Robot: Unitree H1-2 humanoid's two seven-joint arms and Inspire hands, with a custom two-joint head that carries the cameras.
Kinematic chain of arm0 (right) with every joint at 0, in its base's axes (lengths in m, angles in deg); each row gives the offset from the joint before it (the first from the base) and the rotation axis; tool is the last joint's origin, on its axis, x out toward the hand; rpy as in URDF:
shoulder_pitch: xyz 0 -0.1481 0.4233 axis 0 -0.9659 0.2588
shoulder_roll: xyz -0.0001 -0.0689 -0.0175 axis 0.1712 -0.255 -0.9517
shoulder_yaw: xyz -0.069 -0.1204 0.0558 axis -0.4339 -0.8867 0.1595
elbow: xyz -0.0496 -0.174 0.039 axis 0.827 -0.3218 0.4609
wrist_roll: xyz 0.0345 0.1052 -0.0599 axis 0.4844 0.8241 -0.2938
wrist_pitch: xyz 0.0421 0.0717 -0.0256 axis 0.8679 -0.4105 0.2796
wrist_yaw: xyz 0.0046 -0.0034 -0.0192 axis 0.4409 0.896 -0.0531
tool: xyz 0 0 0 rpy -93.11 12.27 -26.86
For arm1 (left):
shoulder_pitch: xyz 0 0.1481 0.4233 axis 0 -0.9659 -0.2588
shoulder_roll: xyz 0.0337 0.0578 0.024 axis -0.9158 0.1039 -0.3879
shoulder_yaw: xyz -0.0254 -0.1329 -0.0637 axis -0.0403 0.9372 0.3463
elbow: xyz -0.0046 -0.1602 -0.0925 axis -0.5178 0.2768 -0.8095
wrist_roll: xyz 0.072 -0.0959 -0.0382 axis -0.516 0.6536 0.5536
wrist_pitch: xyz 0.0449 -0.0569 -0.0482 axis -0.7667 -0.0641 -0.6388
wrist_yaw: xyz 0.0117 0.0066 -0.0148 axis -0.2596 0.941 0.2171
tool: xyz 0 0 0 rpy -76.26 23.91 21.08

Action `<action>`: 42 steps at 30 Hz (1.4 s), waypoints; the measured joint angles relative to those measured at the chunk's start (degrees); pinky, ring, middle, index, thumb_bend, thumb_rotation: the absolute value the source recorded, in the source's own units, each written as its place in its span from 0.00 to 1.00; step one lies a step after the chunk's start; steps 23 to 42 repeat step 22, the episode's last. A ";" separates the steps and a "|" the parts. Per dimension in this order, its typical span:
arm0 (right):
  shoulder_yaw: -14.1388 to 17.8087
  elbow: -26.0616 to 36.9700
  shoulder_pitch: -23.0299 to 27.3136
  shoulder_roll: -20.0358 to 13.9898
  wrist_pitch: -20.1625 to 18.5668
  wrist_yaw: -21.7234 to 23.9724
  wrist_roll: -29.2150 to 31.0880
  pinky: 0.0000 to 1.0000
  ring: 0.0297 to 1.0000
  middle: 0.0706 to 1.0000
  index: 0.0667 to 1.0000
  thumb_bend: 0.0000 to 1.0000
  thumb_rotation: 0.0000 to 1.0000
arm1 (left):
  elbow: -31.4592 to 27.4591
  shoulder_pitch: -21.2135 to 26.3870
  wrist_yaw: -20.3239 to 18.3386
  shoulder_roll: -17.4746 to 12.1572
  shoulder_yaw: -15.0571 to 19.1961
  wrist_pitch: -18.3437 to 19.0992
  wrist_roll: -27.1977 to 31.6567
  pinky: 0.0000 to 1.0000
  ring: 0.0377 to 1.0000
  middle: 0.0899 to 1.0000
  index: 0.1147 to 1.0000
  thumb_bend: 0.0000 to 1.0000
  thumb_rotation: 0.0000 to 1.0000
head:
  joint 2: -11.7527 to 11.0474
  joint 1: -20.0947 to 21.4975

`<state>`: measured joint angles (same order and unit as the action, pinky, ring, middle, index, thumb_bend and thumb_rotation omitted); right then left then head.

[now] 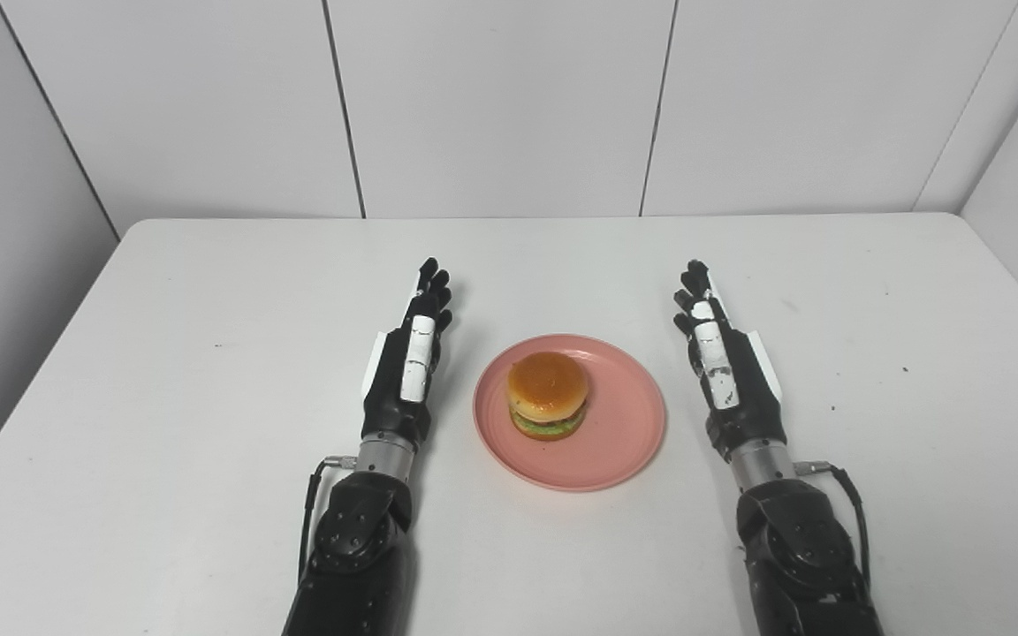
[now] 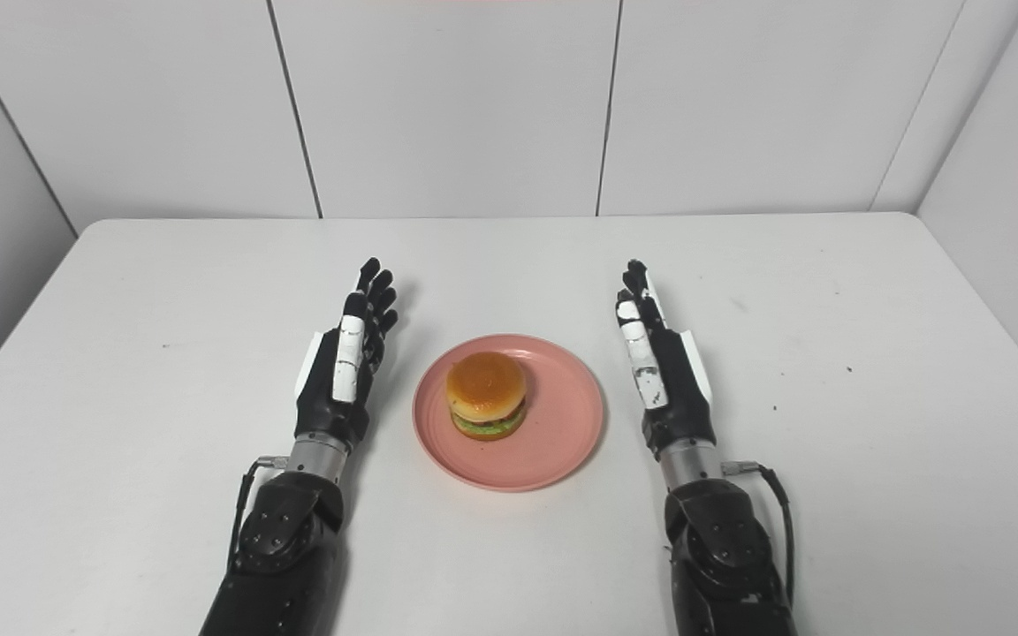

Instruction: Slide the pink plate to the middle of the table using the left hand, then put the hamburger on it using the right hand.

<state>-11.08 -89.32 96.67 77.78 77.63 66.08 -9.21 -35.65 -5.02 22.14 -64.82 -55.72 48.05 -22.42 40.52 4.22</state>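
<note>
The hamburger [image 1: 548,395] sits on the pink plate [image 1: 615,442] in the middle of the table [image 1: 208,353]. My left hand [image 1: 410,367] at nine o'clock and right hand [image 1: 725,367] at three o'clock are empty, fingers straight. I think the job is done; nothing left to move.

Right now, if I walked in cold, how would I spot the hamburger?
Look at the white table, then between the two black robot hands, left and right, both open and flat. There sits a pink plate; the hamburger stands on it, the only food and the only brown-and-green thing there.
</note>
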 measured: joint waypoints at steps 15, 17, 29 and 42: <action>-0.70 -3.09 -0.02 0.04 -0.01 1.48 2.40 1.00 1.00 1.00 1.00 0.57 1.00 | -1.41 -0.70 -0.77 -1.06 -0.81 2.43 -0.22 1.00 1.00 1.00 1.00 0.69 1.00 | 0.26 0.26; -0.81 -3.14 -0.02 -0.06 -0.01 1.59 2.42 1.00 1.00 1.00 1.00 0.57 1.00 | -1.40 -0.70 -0.77 -1.04 -0.77 2.57 -0.20 1.00 1.00 1.00 1.00 0.69 1.00 | 0.26 0.26; -1.07 -3.21 -0.02 -0.35 -0.01 1.54 1.94 1.00 1.00 1.00 1.00 0.58 1.00 | -1.45 -0.70 -0.83 -0.97 -0.71 3.21 0.64 1.00 1.00 1.00 1.00 0.69 1.00 | 0.35 0.26; -1.07 -3.21 -0.02 -0.35 -0.01 1.54 1.94 1.00 1.00 1.00 1.00 0.58 1.00 | -1.45 -0.70 -0.83 -0.97 -0.71 3.21 0.64 1.00 1.00 1.00 1.00 0.69 1.00 | 0.35 0.26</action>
